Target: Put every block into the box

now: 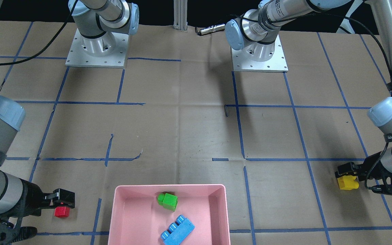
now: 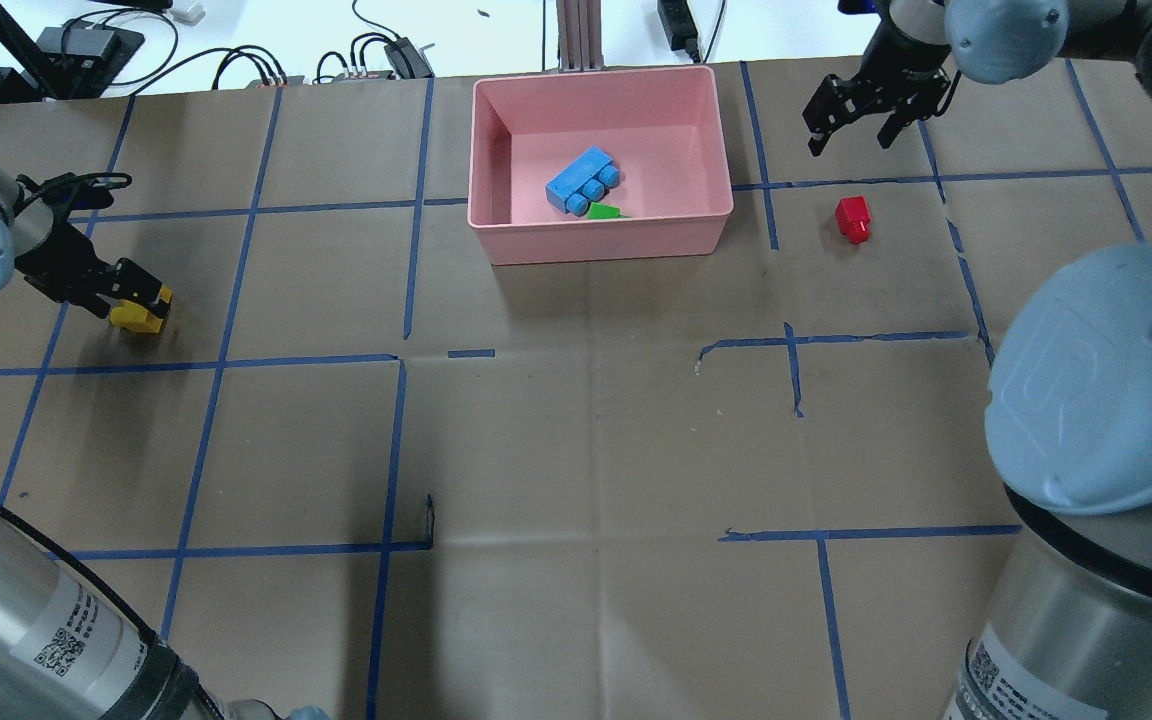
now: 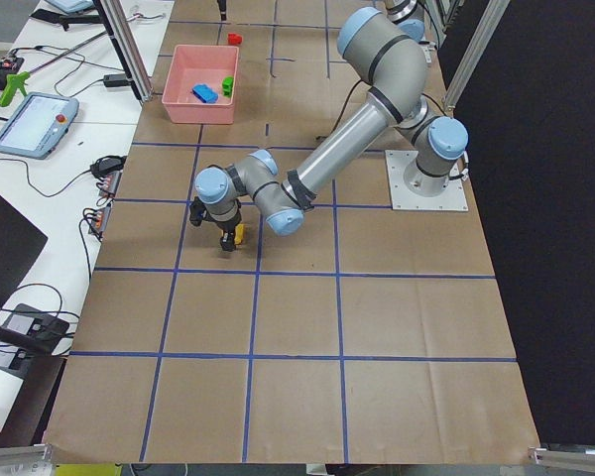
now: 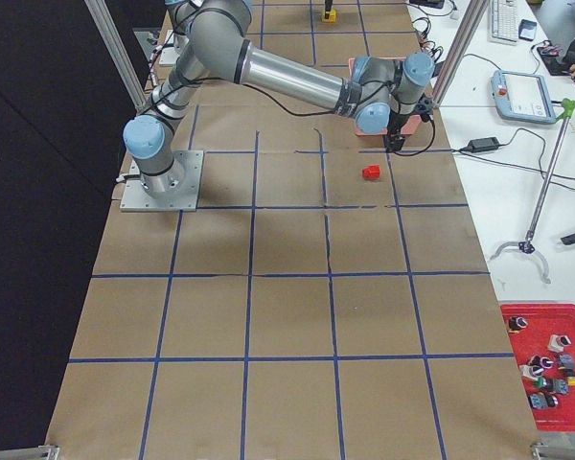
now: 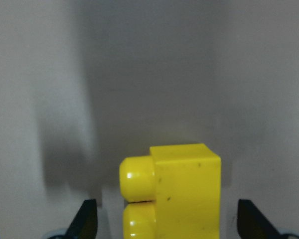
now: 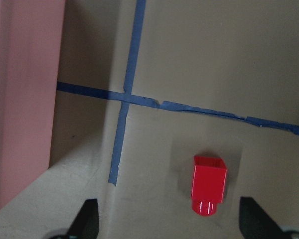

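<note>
Yellow block point(image 5: 184, 191) between left fingers point(image 5: 87, 220), wide apart — right fingers point(image 6: 88, 218) likewise apart, clear of red block point(image 6: 208, 183)

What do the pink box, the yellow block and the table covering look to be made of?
The pink box looks like moulded plastic with a satin finish: even colour, rounded corners. The yellow block seems to be hard glossy plastic: a bright highlight sits on its stud. The table covering is probably brown paper or card, matte, with fold creases.

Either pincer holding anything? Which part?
Nothing held: left pincer open, straddling the yellow block with gaps both sides; right pincer open, clear of the red block.
</note>
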You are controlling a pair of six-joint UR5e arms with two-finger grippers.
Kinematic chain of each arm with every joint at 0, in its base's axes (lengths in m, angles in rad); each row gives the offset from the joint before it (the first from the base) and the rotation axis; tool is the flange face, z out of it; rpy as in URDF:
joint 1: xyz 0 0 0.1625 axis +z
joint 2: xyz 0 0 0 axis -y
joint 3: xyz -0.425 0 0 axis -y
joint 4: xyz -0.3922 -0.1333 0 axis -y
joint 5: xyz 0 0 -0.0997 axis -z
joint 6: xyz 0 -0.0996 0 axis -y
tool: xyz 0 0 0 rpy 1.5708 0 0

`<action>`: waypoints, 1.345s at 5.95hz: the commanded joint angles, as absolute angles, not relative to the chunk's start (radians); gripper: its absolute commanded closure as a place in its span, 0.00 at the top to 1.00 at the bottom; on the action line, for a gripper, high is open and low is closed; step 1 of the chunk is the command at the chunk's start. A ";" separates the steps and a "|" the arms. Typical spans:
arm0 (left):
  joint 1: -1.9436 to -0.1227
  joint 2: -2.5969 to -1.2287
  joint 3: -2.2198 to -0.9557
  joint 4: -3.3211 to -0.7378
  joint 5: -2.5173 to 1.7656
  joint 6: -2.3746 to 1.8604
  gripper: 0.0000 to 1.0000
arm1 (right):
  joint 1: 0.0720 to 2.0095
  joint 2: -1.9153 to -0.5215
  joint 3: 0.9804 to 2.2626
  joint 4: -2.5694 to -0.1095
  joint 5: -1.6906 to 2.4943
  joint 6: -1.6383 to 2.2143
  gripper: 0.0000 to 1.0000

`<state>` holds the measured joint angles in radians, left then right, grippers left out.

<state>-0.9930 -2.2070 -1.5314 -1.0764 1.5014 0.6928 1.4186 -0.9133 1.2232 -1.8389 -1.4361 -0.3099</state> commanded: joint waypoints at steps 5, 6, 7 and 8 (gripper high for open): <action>-1.046 -2.142 -1.365 -1.150 1.511 0.681 0.13 | 1.417 -0.890 1.479 -2.243 -1.583 -0.262 0.99; -1.108 -2.103 -1.276 -1.273 1.511 0.634 0.13 | 1.417 -0.893 1.479 -2.241 -1.582 -0.261 0.81; -1.182 -2.102 -1.190 -1.358 1.503 0.489 0.13 | 1.417 -0.900 1.477 -2.241 -1.582 -0.261 0.50; -1.322 -2.117 -1.114 -1.389 1.499 0.239 0.13 | 1.417 -0.903 1.476 -2.237 -1.578 -0.256 0.21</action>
